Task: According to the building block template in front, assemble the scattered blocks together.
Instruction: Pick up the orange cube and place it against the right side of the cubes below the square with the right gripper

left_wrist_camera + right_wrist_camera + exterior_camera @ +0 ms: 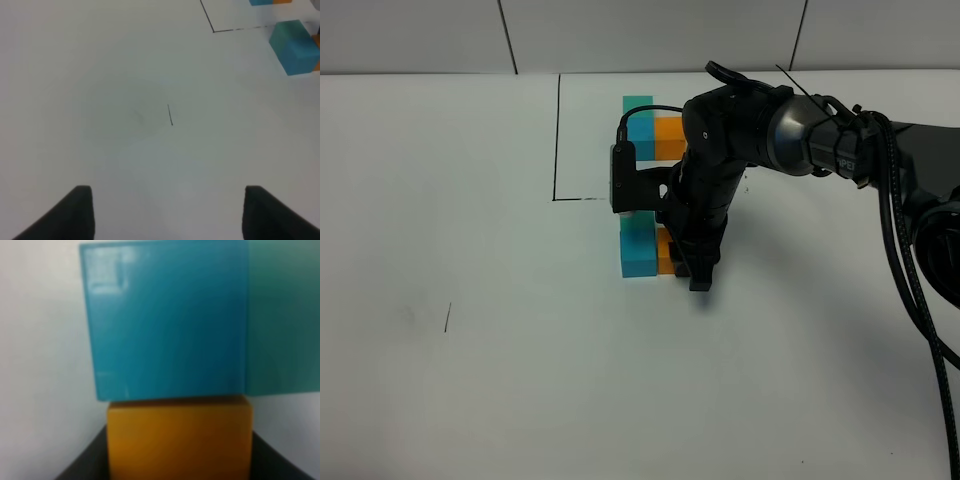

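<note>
Between the fingers of the right gripper (693, 274) sits the orange cube (180, 437), and the jaws are clenched on its two sides. Straight ahead of the fingertips the orange cube's far face meets the blue cube (167, 320), and the teal cube (282, 315) sits flush against the blue one's side, so the three already form an L. The template (642, 130) lies further beyond the gripper, inside its black frame line (558, 140), apart from this group. The main risk, as I judge it, is in the release. If the jaws part unevenly or one pad clings, the orange cube may twist or slide off the blue face and open a gap. Any further push forward would probably shove blue and teal together along the frame's front line, or skew them. A lift before the jaws are fully clear could carry the orange cube up and tip it. A sideways retreat could clip the blue cube, which lies just ahead of the fingertips. The left gripper (167, 215) hangs well apart over bare table with its jaws parted and nothing between them, so it poses little threat while idle.
</note>
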### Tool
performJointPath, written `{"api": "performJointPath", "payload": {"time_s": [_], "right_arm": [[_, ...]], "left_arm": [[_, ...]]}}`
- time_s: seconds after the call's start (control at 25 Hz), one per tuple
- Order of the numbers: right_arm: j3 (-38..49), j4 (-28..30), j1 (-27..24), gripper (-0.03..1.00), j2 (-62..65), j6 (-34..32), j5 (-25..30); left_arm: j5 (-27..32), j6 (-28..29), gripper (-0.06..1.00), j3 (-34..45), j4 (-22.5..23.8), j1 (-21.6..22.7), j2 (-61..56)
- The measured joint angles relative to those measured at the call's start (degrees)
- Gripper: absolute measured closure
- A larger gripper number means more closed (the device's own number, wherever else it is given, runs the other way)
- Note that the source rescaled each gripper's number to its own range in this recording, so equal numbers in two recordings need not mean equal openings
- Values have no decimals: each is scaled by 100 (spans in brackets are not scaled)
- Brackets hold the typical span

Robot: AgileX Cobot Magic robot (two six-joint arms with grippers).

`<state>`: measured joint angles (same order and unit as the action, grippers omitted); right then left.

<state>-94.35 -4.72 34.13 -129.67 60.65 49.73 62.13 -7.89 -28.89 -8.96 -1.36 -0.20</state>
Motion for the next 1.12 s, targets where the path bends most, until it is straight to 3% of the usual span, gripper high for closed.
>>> {"api": "performJointPath", "payload": {"time_s": [1.12], "right_arm": [[0,-123,0,97,-6,-11,-11]], "left_arm": [[0,6,59,0,0,0,0]]}}
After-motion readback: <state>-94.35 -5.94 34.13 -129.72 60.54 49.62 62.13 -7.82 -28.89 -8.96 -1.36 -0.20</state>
